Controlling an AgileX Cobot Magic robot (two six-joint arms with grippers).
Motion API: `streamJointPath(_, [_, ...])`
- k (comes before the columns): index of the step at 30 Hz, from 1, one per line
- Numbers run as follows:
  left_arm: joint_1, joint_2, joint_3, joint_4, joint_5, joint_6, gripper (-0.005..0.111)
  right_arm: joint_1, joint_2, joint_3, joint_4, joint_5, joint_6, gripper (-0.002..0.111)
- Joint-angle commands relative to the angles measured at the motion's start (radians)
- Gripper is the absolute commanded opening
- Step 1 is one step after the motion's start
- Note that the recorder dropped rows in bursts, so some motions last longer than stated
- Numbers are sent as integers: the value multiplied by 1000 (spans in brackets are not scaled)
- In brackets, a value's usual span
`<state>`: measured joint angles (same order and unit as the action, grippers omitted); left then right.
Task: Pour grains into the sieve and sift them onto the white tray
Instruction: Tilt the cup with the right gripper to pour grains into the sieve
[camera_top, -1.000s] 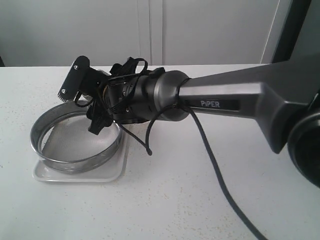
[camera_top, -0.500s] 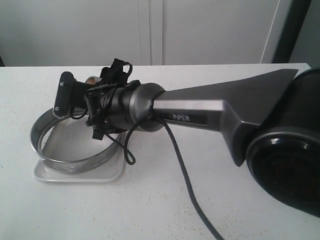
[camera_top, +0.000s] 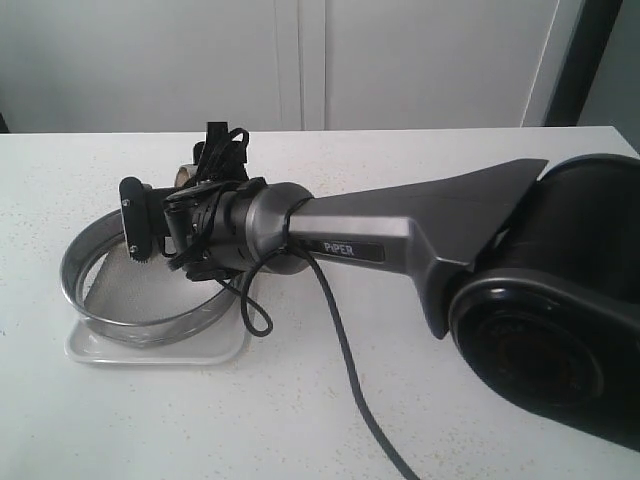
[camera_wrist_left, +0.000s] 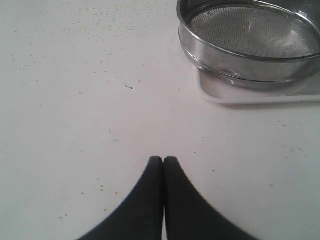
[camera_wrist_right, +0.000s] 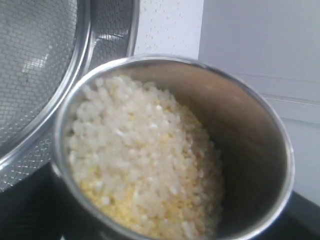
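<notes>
Sieve (camera_top: 110, 290) is sitting on the white tray (camera_top: 220, 345), toward the left of the table (camera_wrist_left: 75, 100) from where I am standing. Right gripper (camera_top: 150, 220) is reaching across over the sieve's far rim, its fingers clamping a small steel cup (camera_wrist_right: 250, 150). Grains (camera_wrist_right: 145, 165) are lying inside that cup, whitish ones over yellow, heaping toward the wall nearest the sieve. Left gripper (camera_wrist_left: 163, 161) is hovering over the table near the tray, its 2 fingers pressing together and holding nothing.
</notes>
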<state>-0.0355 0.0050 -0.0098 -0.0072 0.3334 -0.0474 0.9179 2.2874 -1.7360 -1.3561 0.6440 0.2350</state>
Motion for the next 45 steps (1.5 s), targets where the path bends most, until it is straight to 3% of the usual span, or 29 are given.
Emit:
streamJointPath(1, [3,-5,10,-6,9,0,0,0,-11,-10,-77,25,-6,0])
streamJointPath(14, [3,-5,10,-6,9,0,0,0,-11,-8,-184,38,-6,0])
streamJointPath(45, [3,-5,10,-6,9,0,0,0,-11,-8,-186,13,-170,0])
